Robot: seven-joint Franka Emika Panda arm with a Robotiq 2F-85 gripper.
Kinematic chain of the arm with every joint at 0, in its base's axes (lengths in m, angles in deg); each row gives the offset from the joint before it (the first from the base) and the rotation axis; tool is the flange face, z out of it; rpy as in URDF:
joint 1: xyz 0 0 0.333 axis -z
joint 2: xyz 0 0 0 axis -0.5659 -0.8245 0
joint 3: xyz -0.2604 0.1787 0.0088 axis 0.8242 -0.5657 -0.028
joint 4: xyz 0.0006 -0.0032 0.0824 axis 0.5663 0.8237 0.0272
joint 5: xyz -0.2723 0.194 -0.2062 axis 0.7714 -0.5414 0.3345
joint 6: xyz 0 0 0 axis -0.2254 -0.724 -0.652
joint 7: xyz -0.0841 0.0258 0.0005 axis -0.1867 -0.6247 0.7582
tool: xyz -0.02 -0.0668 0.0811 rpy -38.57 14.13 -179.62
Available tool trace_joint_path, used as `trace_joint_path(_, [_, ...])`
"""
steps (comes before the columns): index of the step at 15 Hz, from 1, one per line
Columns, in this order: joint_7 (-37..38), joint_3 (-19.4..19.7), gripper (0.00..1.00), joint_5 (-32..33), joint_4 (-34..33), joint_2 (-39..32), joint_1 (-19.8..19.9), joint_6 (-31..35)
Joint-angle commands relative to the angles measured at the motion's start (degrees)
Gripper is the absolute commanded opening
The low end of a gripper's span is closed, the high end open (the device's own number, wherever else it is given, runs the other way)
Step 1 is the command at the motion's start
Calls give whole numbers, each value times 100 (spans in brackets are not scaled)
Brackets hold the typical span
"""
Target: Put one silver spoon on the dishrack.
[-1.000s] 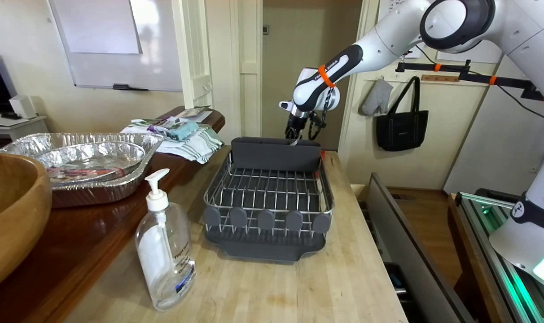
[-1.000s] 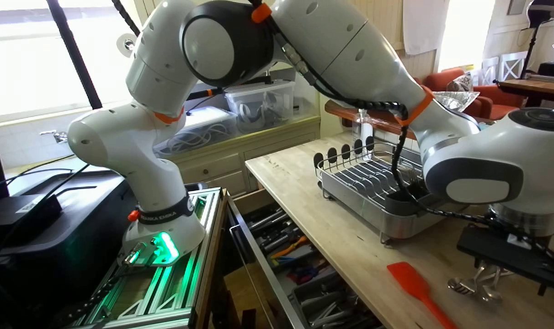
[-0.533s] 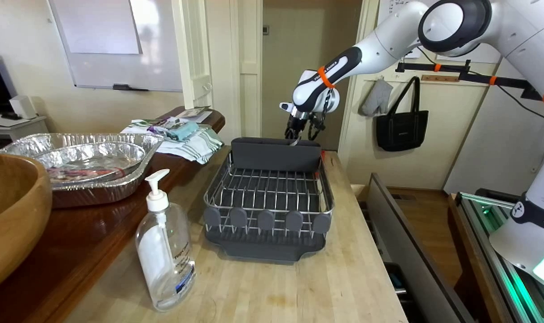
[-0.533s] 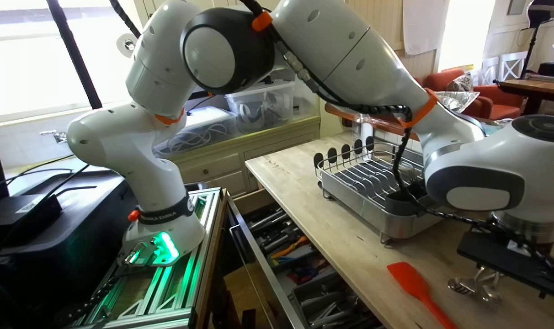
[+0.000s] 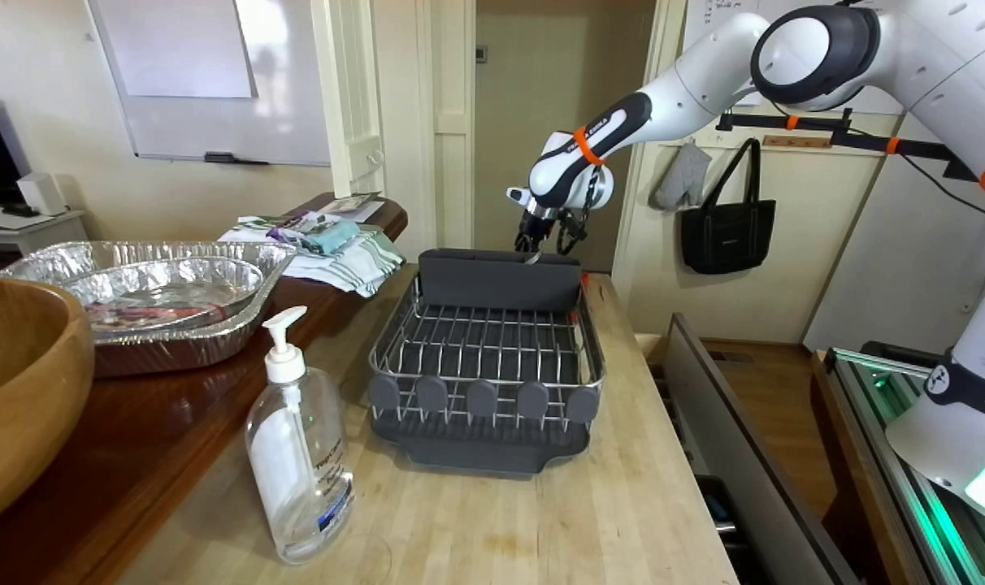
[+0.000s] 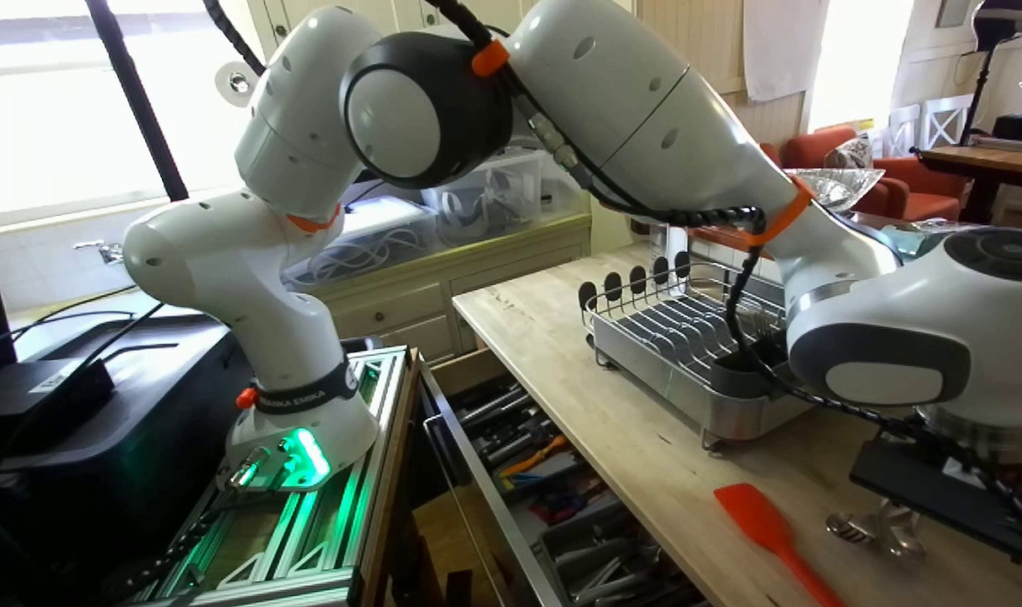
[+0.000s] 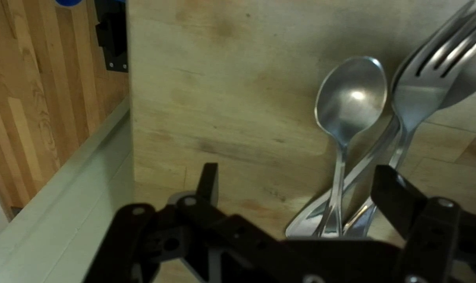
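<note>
Facing the rack from roughly opposite ends, both exterior views share the arm; the wrist view looks down close on the tabletop, pincer across the lower frame.

Silver spoon outside dishrack, both on tabletop.
Spoon lying down, shiny, slim-handled; dishrack upright, dark grey, wire-gridded.

The spoon has one free side — fork (near) opposite.
</note>
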Motion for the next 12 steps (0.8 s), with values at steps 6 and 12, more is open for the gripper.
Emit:
trace_joint_path(6, [8, 51, 100, 9, -296, -329, -8, 134])
trace_joint_path(12, [23, 101, 100, 53, -334, -394, -38, 121])
